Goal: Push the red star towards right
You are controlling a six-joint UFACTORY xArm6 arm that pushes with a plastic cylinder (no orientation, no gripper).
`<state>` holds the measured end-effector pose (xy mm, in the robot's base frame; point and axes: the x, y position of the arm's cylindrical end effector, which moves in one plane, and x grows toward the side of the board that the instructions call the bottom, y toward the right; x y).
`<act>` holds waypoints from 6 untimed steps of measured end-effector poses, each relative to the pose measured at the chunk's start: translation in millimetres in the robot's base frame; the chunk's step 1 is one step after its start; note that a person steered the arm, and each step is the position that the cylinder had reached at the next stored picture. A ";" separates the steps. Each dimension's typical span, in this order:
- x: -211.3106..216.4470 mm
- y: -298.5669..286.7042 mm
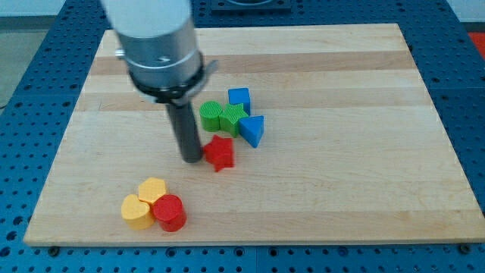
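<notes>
Worktop (341, 212): we see a pale wooden board with visible grain, lit evenly | surround: blue perforated surface (470, 114) on the view's left, right and bottom | view's top: dim, blurred shapes we cannot identify

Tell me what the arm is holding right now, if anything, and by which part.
Nothing is held. My tip sits just to the view's left of the red star, at its side.

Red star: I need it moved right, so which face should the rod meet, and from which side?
Meet the red star on its view-left face, low at mid-height. My tip already sits just left of it. Push straight right; the blue triangular block lies up-right, off that line.
</notes>
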<state>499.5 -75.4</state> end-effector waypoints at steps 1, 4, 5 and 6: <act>2.7 61.9; 56.7 186.0; 47.8 186.0; 47.5 186.0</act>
